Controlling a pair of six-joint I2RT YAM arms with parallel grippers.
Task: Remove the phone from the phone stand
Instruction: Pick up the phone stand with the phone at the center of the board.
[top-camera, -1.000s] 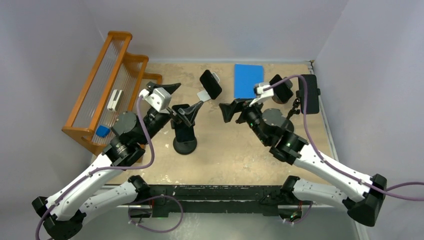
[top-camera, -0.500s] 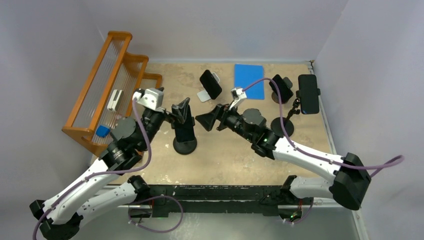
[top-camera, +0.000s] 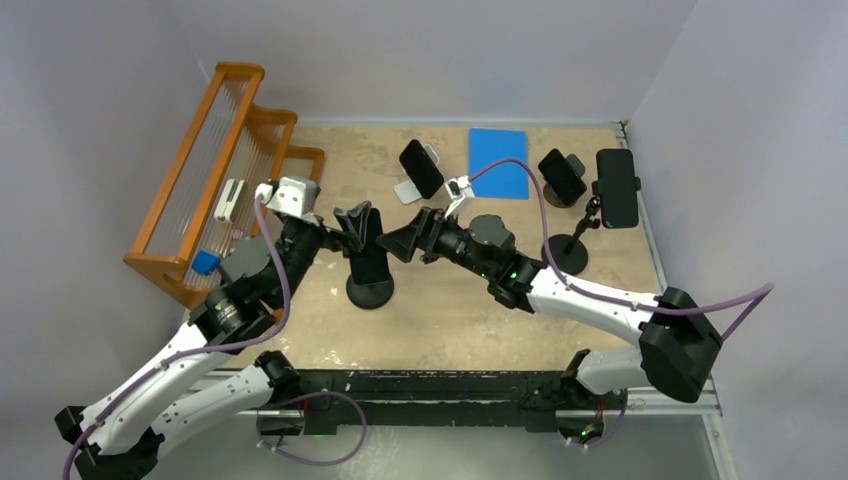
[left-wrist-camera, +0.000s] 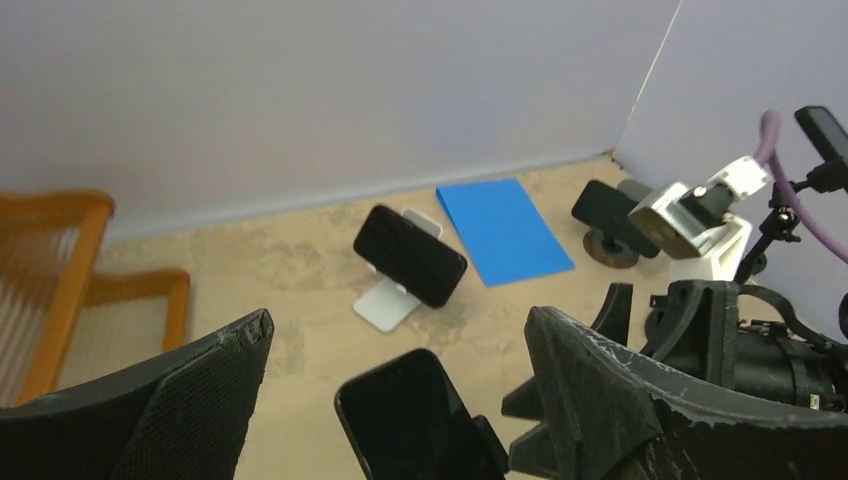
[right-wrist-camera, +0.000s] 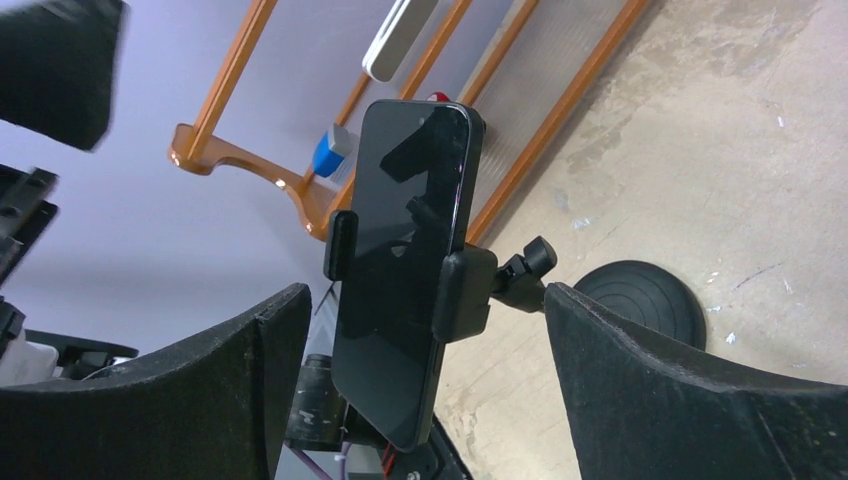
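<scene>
Swung right gripper (top-camera: 405, 242) in beside phone (right-wrist-camera: 405, 200) clamped in phone stand (right-wrist-camera: 640, 300), left gripper (top-camera: 358, 225) opposite, both released.

Overhead view looks down on beige worktop (top-camera: 430, 320), wrist views close, facing each other across black clamped phone (right-wrist-camera: 400, 250)

Two robot arms, the left arm (top-camera: 165, 375) and right arm (top-camera: 600, 305), have glossy white link shells with black joints. A purple cable (left-wrist-camera: 770, 135) runs along each to a white wrist camera (top-camera: 293, 192). Their black wedge-shaped fingers (left-wrist-camera: 620, 410) look rough and scuffed.
</scene>
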